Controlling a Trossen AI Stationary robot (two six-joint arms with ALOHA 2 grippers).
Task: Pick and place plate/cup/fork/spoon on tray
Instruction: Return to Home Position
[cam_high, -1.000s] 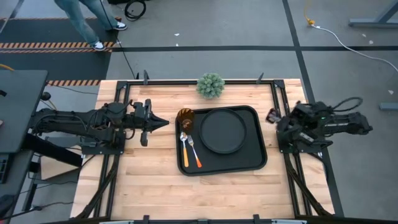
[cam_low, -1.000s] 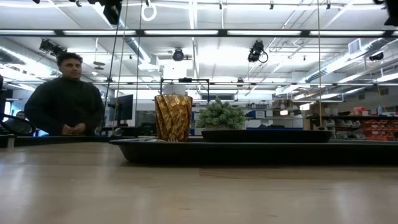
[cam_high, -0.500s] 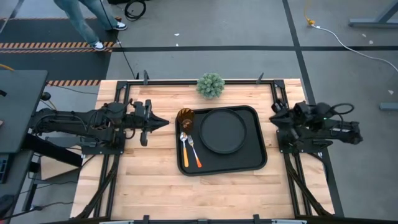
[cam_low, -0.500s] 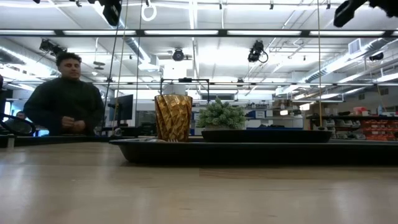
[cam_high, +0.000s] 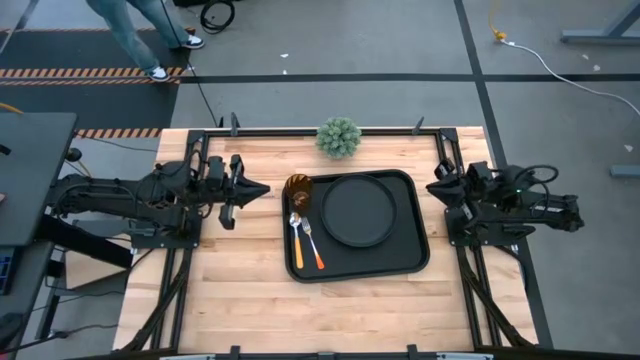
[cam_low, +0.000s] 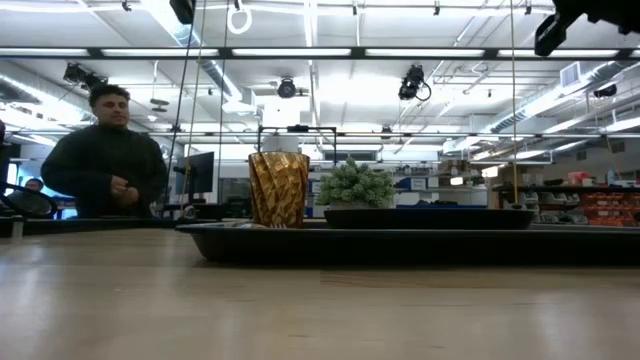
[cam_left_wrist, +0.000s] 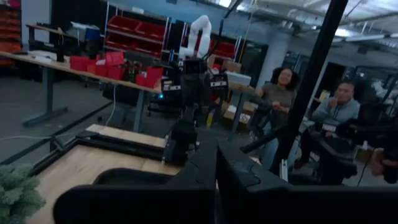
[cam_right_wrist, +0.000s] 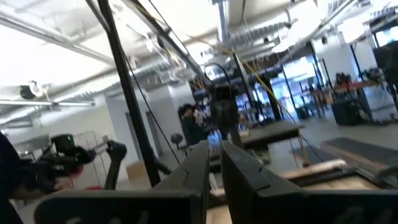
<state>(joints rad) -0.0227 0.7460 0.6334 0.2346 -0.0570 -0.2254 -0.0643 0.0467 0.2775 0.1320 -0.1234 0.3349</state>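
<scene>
**All four items on tray, both arms clear**

The large black rectangular tray (cam_high: 356, 268) with rounded corners sits mid-table on the light wood table (cam_high: 250, 290). The round flat black plate (cam_high: 358, 210) lies on the tray's right part. The small translucent amber-brown plastic cup (cam_high: 298, 188) stands upright in the tray's far left corner. The spoon with silver bowl and yellowish handle (cam_high: 295, 232) and the fork with orange-red handle (cam_high: 313, 243) lie side by side just left of the plate, in front of the cup.

Left gripper (cam_high: 262, 187) hovers left of the tray, fingers clenched together, holding nothing. Right gripper (cam_high: 436, 184) sits at the table's right edge, well off the tray, fingers likewise closed and empty.

A small green potted plant (cam_high: 339, 137) stands at the far table edge. A person in dark clothing (cam_low: 107, 160) stands beyond the table.
</scene>
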